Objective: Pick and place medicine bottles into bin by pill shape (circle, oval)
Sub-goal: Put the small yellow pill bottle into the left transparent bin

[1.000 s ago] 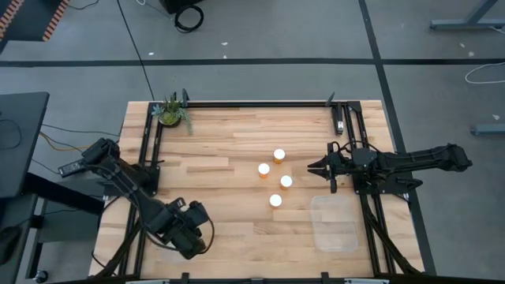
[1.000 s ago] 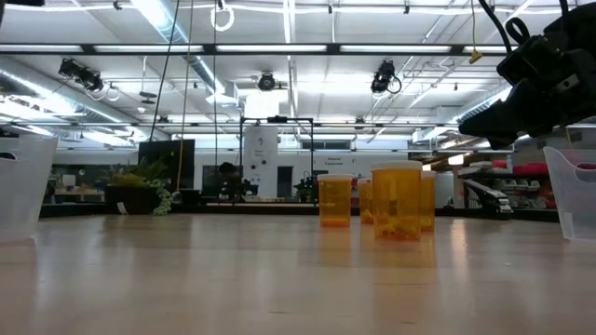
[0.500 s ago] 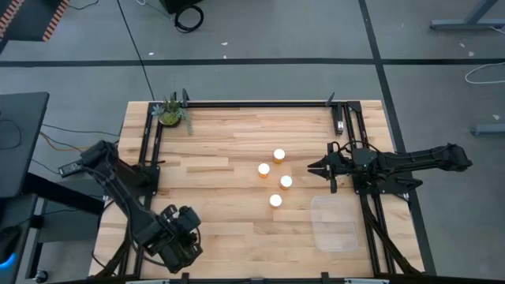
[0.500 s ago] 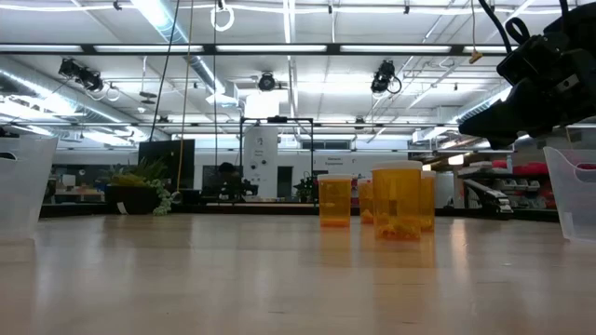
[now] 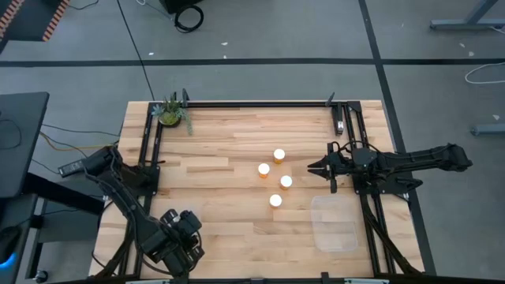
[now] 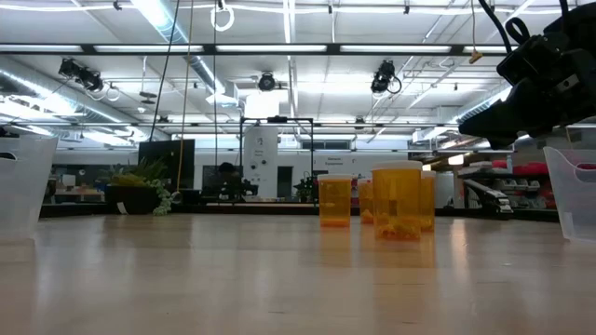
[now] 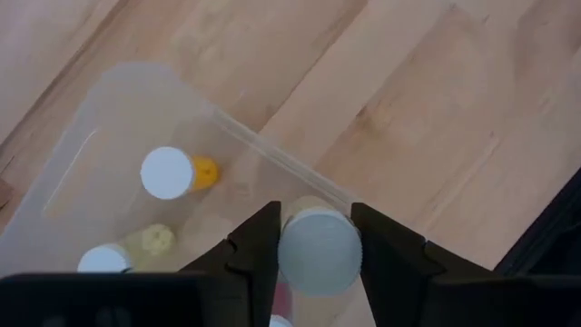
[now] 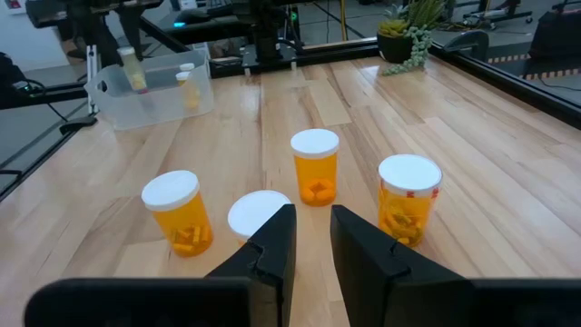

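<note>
Left bin (image 7: 82, 145) holds perhaps three bottles (image 7: 167, 173).

Left arm is reaching toward the table's 7 o'clock corner, its wrist pointing straight down. The left gripper (image 5: 175, 246) is gripping a white-capped bottle (image 7: 319, 252) between both fingers. Right arm is lying level at 3 o'clock, pointing toward 9 o'clock; the right gripper (image 5: 313, 167) is holding its fingers narrowly parted, gripping nothing.
</note>
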Available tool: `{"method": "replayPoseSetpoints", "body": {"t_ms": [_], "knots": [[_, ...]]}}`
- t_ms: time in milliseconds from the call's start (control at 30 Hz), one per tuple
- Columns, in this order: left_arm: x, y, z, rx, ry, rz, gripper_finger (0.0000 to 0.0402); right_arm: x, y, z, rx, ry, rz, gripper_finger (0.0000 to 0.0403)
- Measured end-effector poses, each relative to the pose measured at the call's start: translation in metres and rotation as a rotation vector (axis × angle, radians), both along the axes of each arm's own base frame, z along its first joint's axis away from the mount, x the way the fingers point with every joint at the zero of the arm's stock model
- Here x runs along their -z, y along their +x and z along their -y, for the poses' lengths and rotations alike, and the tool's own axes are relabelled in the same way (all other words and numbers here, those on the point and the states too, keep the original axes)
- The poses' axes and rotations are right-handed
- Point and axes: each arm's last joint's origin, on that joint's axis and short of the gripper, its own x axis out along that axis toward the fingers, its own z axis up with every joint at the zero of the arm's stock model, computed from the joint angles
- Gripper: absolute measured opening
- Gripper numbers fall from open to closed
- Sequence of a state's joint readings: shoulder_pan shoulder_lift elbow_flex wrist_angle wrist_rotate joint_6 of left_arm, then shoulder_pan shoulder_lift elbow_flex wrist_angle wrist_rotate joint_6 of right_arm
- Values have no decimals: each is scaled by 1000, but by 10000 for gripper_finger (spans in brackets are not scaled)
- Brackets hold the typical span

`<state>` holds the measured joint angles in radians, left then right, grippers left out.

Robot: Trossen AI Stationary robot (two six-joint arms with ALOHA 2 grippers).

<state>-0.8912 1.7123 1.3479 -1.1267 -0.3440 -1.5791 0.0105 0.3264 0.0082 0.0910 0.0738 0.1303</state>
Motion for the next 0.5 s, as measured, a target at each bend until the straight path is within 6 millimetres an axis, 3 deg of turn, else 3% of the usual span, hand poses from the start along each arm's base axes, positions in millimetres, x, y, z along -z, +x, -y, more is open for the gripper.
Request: {"method": "replayPoseSetpoints", "body": {"t_ms": [500], "knots": [[40, -12, -2, -75, -36, -24, 142, 0, 0, 0, 0, 0, 0, 79]]}}
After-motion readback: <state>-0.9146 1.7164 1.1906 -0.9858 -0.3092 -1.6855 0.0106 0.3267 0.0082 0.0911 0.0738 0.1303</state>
